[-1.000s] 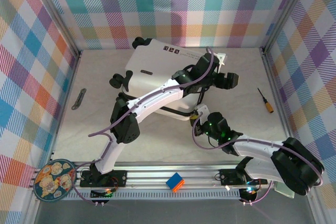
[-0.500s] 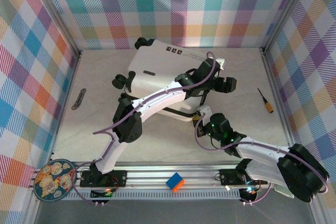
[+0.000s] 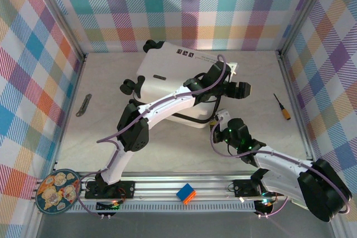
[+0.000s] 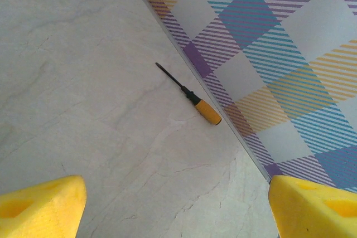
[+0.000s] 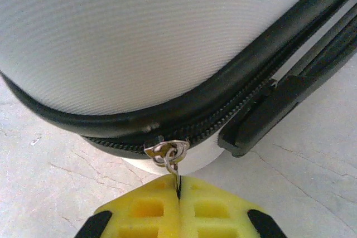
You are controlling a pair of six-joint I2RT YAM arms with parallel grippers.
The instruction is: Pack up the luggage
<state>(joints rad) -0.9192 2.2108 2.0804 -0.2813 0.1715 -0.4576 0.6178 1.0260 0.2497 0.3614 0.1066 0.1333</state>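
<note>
White hard-shell luggage (image 3: 164, 65) flat at rear of surface (image 3: 72, 137); right fingers (image 5: 150, 210) clenched on zipper pull (image 5: 167, 151), left fingers (image 4: 39, 204) released, empty; advise drawing pull steadily along seam, pinch firm.

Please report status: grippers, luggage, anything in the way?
Right gripper shut on zipper pull. Left gripper open, above table. Luggage lid down. Screwdriver lies apart.

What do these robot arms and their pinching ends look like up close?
The left arm and right arm have white shells, black joints and a looping purple cable each. The left tool and right tool end in bright yellow fingers, the right's with square pockets.
</note>
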